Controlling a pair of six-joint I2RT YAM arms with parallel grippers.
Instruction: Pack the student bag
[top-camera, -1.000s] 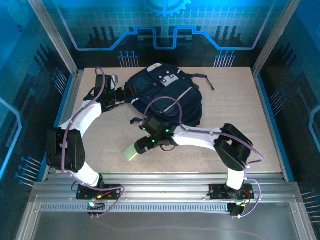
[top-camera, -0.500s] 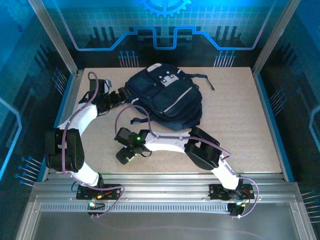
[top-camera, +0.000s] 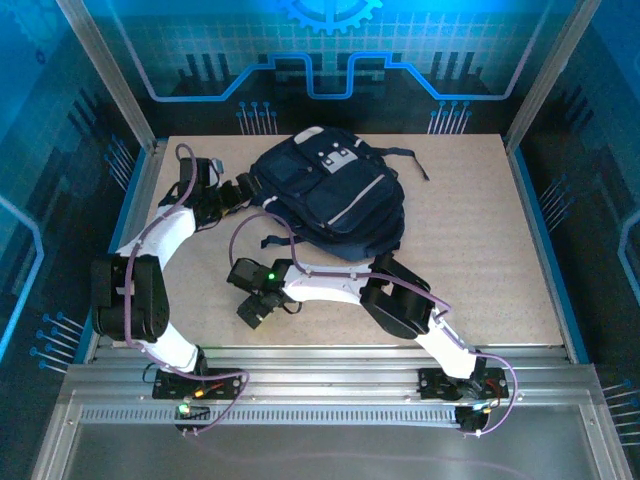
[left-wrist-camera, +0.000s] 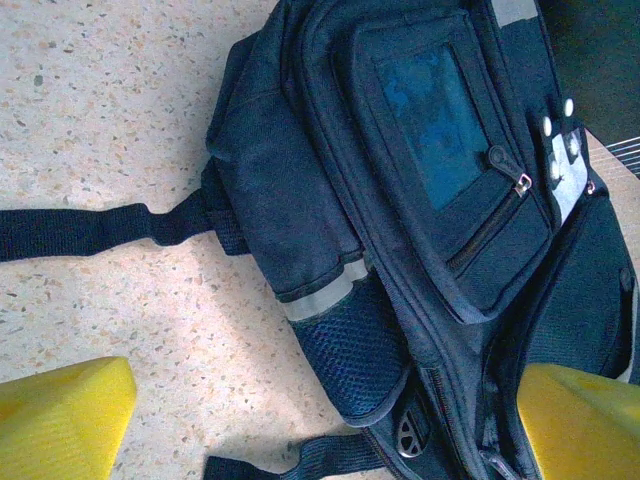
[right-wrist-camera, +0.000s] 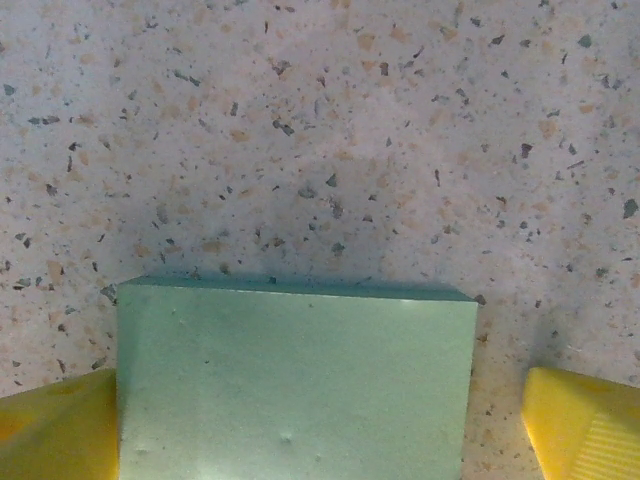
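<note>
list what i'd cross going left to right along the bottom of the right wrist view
yellow finger → pale green block → strip of bare speckled table → other yellow finger

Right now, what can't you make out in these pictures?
Green block: near end cut off by the right wrist view's bottom edge.
Backpack contents: hidden by its fabric, every view.
Backpack's zipper state: too small from above; cropped by the left wrist view's edges.
Backpack's left side: covered by the left hand from above.
</note>
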